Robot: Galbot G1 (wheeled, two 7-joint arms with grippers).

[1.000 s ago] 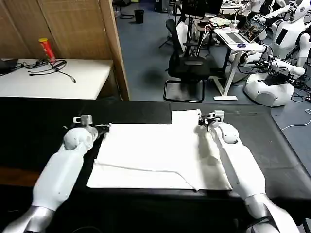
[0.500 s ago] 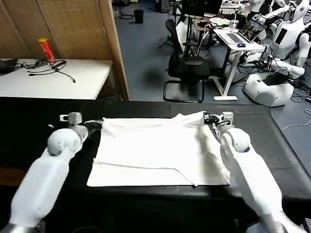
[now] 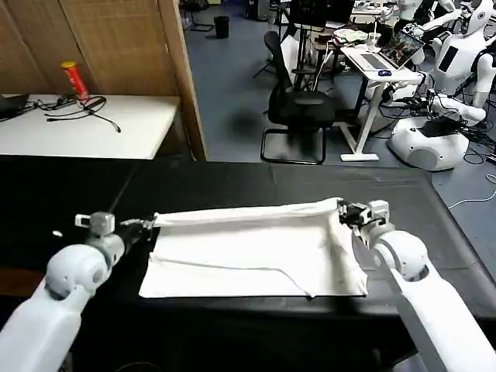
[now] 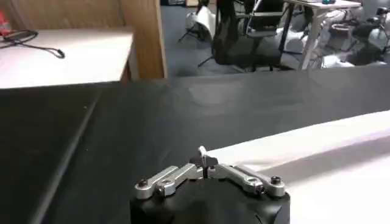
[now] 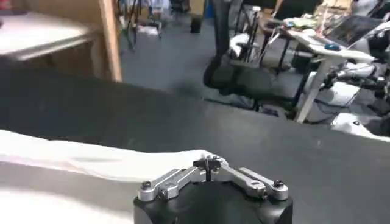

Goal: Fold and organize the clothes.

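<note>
Between left end effector [image 3: 147, 223], right end effector [image 3: 343, 208], T-shirt [image 3: 256, 248] edge stretched

No readable text, label, brand, number or sign anywhere, plain white cotton T-shirt [image 3: 256, 248] showing only blank fabric — no lettering visible on it, red-and-yellow cylindrical can [image 3: 75, 80] on the side desk — its print too small to read

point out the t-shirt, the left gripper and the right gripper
T-shirt [image 3: 248, 252], head view, flat middle of the cloth.
Left gripper [image 3: 147, 224], head view, fingertips at the shirt's corner.
Right gripper [image 3: 345, 209], head view, fingertips at the opposite corner.
</note>
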